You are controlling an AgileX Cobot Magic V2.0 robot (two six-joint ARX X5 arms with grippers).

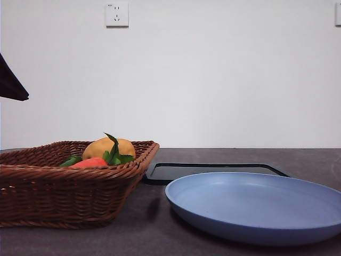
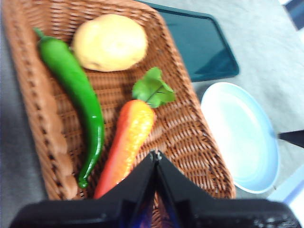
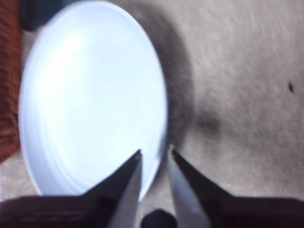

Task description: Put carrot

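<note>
The orange-red carrot (image 2: 128, 137) lies in the brown wicker basket (image 2: 192, 126) with its green leaves toward the potato. From the front only its top (image 1: 88, 162) shows over the basket rim (image 1: 53, 172). My left gripper (image 2: 156, 156) hovers above the basket over the carrot's thin end, shut and holding nothing. My right gripper (image 3: 155, 151) hangs over the near rim of the blue plate (image 3: 90, 95), its jaws a little apart with nothing between them.
A yellowish potato (image 2: 110, 42) and a long green pepper (image 2: 76, 90) share the basket. The blue plate (image 1: 256, 208) sits right of the basket, with a black tray (image 1: 213, 170) behind it. A black arm tip (image 1: 10, 82) shows at the upper left edge.
</note>
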